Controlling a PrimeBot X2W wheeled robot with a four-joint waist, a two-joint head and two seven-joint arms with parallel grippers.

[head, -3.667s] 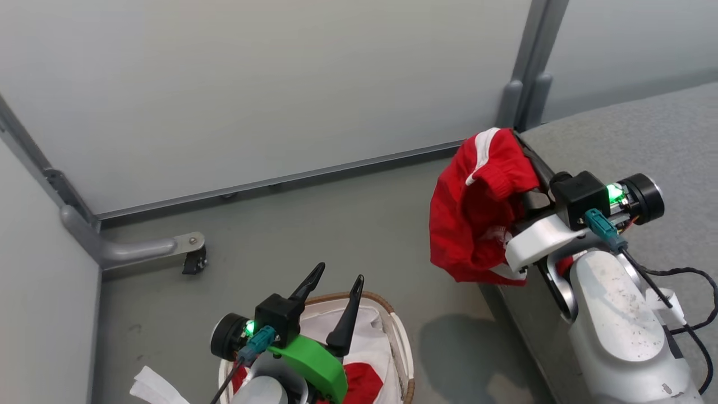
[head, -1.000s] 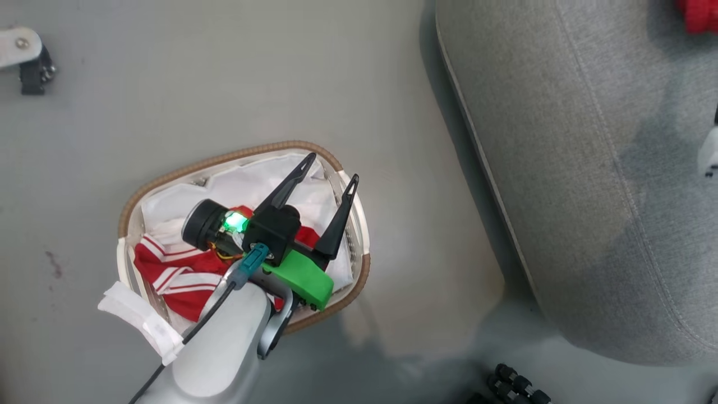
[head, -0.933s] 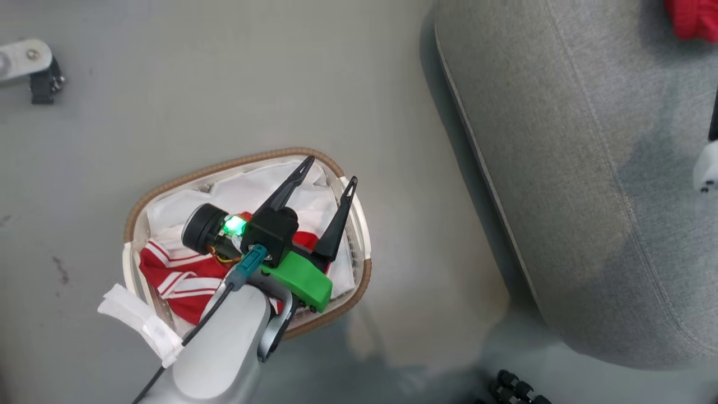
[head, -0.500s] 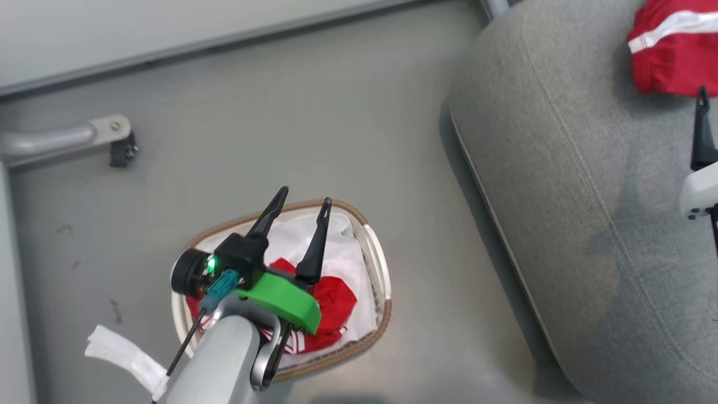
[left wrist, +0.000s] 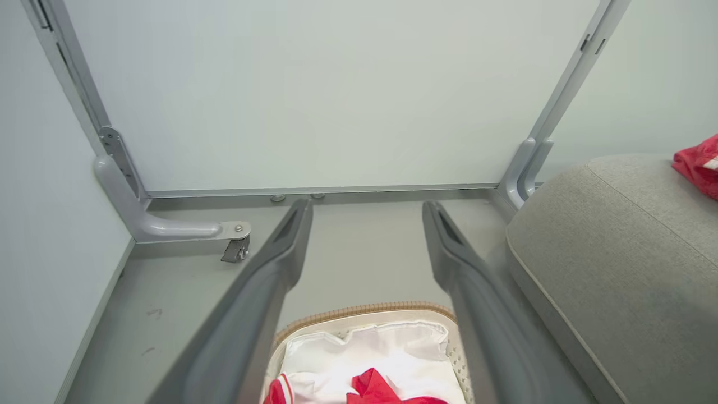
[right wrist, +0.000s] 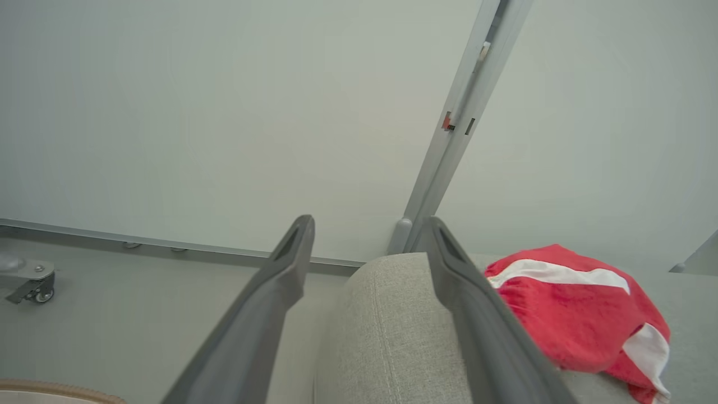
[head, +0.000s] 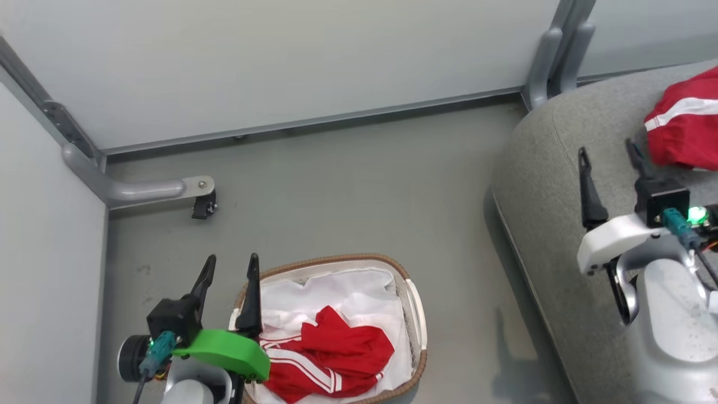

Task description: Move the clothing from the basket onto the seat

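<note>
A red garment with white stripes lies crumpled in the white-lined basket on the floor; a corner of that garment and the basket rim show in the left wrist view. My left gripper is open and empty, raised beside the basket's left rim. A second red garment rests on the grey seat. My right gripper stands open and empty above the seat, just left of that garment. The seat corner lies under its fingers.
Pale partition walls enclose the grey floor, with a metal post behind the seat. A partition foot with a small caster juts out at the left. Open floor lies between basket, wall and seat.
The head camera has tilted up and shifted. The right gripper let go of the red garment it held, which now lies on the seat. My left gripper has come away from over the basket to its left rim.
</note>
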